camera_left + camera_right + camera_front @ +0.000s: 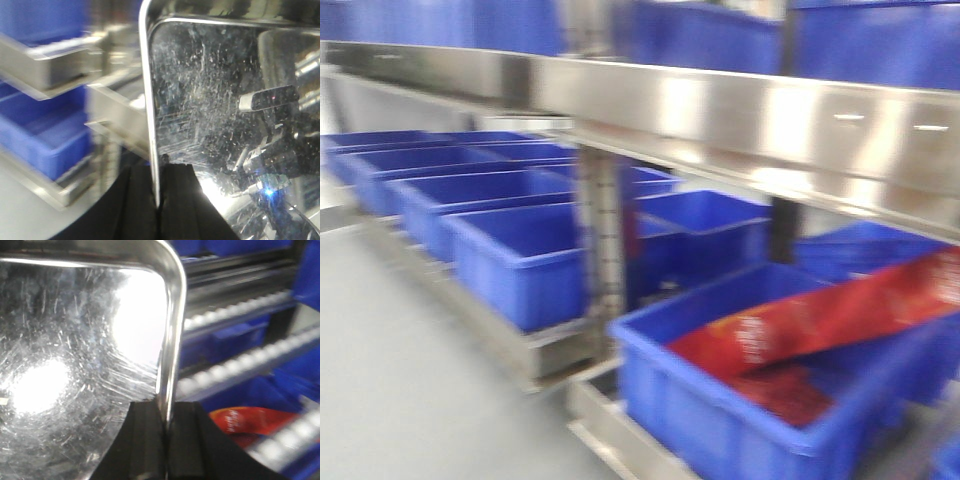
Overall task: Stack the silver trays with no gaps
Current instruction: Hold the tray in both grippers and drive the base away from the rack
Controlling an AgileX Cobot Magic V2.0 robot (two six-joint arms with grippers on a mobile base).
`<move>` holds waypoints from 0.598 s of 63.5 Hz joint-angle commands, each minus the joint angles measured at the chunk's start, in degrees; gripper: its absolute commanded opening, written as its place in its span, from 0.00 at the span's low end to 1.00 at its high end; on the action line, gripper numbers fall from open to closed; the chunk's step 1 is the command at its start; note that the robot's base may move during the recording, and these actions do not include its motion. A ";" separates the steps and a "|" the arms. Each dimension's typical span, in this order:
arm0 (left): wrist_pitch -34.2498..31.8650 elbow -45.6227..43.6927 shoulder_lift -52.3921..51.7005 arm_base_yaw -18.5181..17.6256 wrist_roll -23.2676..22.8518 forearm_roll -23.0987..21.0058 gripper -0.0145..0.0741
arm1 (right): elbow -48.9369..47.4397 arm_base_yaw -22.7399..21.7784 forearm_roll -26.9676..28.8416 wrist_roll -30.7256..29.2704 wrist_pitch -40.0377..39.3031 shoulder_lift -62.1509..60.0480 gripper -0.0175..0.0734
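A steel shelf rail runs across the upper part of the front view, with rows of blue bins on the racks below it at left and centre. In the left wrist view a silver tray fills the right of the frame, its scratched, mirror-bright face toward the camera. In the right wrist view a silver tray fills the left; whether these are one tray or two cannot be told. A red packet lies tilted in the lower-right bin, its white lettering too blurred to read. The left end effector pinches the tray's rim at bottom centre, and the right end effector pinches the rim likewise.
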 commanded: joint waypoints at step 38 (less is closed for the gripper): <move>-4.67 -0.80 -0.44 -1.27 0.46 -4.13 0.14 | -0.61 1.21 2.76 -0.75 -10.83 -0.05 0.12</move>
